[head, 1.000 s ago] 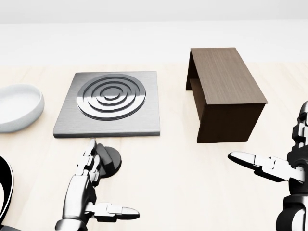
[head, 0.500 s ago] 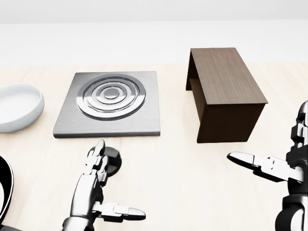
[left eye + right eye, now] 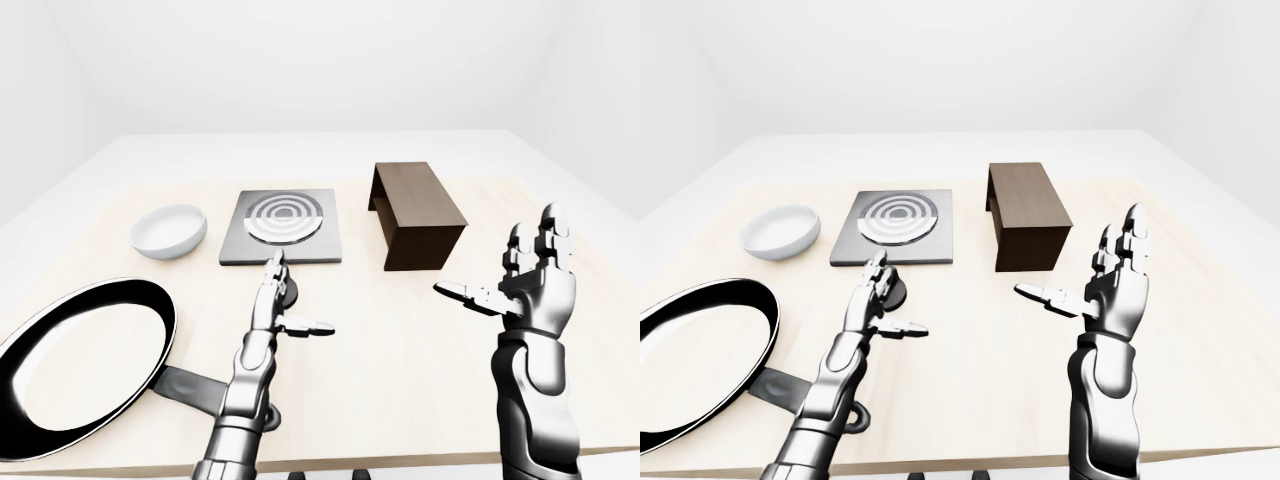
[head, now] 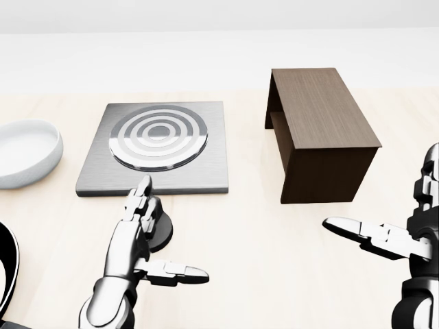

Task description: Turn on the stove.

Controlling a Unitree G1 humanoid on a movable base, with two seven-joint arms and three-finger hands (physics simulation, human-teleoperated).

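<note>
The stove [image 4: 154,147] is a square steel plate with pale concentric rings, up and left of centre in the head view. Its dark round knob [image 4: 165,227] sits on the wooden table just below the plate. My left hand [image 4: 140,233] is open; its straight fingers [image 4: 137,205] lie over the knob's left part and reach the plate's lower edge, with the thumb stuck out to the right. The fingers hide part of the knob. My right hand [image 3: 505,278] hovers open, palm down, at the right, away from the stove.
A white bowl [image 4: 24,151] sits left of the stove. A dark brown wooden box [image 4: 319,130], open at one side, stands to the right of it. A black frying pan [image 3: 80,360] lies at the lower left, near the table's bottom edge [image 3: 400,462].
My left hand has slid upward over the knob, its fingertips now at the stove's lower edge. The burner rings have turned from dark grey to pale. The right hand has barely moved.
</note>
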